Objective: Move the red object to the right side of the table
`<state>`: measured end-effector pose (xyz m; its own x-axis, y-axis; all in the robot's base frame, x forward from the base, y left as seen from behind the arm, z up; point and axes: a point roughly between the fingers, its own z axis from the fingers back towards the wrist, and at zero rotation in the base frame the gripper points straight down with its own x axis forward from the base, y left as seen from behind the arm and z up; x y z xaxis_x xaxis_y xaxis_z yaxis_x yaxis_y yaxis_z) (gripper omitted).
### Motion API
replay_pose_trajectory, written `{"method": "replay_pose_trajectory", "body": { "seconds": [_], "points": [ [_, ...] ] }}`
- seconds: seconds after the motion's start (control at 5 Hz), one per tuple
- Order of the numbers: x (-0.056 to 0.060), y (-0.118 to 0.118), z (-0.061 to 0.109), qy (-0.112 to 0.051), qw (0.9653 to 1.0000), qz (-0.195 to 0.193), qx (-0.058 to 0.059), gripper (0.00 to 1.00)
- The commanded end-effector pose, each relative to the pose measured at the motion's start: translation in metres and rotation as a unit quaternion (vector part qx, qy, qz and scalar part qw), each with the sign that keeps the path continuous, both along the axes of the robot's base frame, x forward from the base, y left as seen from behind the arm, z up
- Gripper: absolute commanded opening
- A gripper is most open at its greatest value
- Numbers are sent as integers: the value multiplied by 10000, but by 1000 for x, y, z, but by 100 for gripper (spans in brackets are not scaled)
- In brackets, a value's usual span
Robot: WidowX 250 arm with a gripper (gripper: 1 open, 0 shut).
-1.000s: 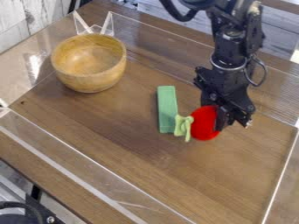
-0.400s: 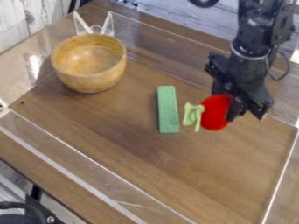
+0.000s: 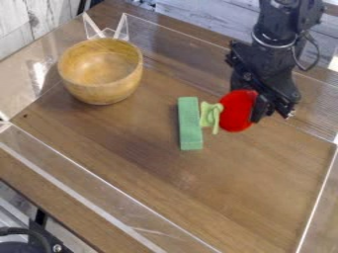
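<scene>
Black robot arm, all dark metal.
Its gripper (image 3: 259,97) is blocky with stubby black fingers (image 3: 280,102); dark cables loop behind the upper links.

The black gripper (image 3: 254,105) points steeply downward, its jaws seemingly slightly parted.

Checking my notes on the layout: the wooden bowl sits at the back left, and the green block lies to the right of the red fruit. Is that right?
Not quite. In the camera view the green block lies to the left of the red fruit, not the right. The wooden bowl does sit at the back left.
</scene>
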<state>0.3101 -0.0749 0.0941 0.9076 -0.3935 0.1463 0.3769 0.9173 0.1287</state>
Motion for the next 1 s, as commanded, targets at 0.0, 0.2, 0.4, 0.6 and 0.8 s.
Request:
{"method": "replay_pose_trajectory", "body": {
  "seconds": [0.0, 0.2, 0.4, 0.6, 0.8],
  "points": [
    [-4, -9, 28, -369, 9990, 260, -69, 100],
    [-3, -5, 32, -369, 9993, 59, -74, 100],
    [-3, 3, 40, -339, 9994, -44, -53, 100],
    [-9, 3, 46, -325, 9994, 133, -26, 100],
    [-14, 4, 51, -345, 9989, 326, -35, 100]
  ]
}}
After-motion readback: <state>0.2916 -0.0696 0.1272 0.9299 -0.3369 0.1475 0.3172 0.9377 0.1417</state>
